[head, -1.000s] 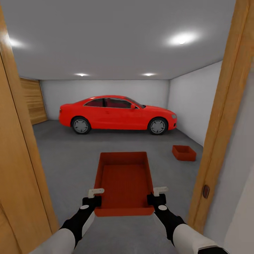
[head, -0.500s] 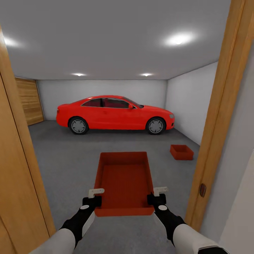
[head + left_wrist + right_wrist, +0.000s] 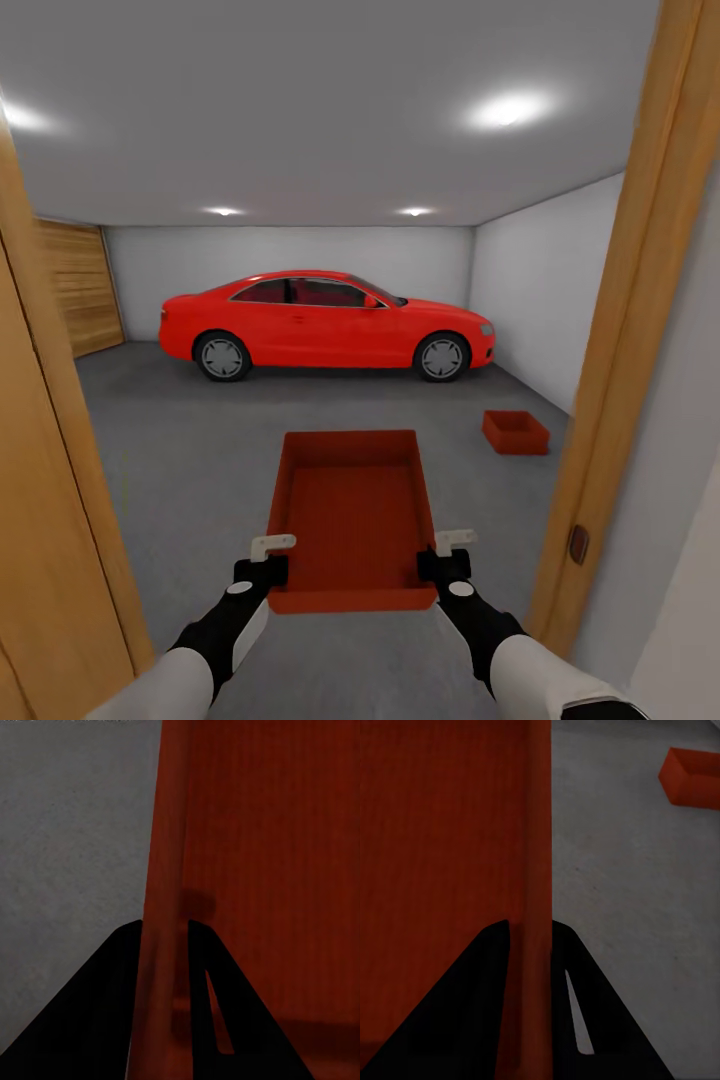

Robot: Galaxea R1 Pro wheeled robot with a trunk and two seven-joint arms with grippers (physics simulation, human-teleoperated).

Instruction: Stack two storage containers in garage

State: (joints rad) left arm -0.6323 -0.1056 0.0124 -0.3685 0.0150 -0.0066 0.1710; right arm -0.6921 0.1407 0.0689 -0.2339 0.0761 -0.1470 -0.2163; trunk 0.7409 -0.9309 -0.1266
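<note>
Head view, doorway w/ wooden frame (image 3: pixel 640 330): left gripper (image 3: pixel 266 558) and right gripper (image 3: pixel 446 550) each clamp a side wall of the carried bin (image 3: pixel 352 510), held level above the grey garage floor (image 3: pixel 190 440). Second bin (image 3: pixel 516 432) rests on the floor ahead-right, near the white wall (image 3: pixel 545 290), well apart from the red car (image 3: pixel 325 325).

The head camera looks forward and slightly down through a wooden door frame (image 3: pixel 640 330) into a white-walled garage. Each wrist camera sits very close, looking along its dark fingers, which straddle a side wall of the held orange-red lidless bin (image 3: pixel 352 515) (image 3: pixel 247 855) (image 3: pixel 450 847). All three views share that bin and the grey speckled concrete floor (image 3: pixel 200 440) (image 3: pixel 71 832) (image 3: pixel 630 892).
</note>
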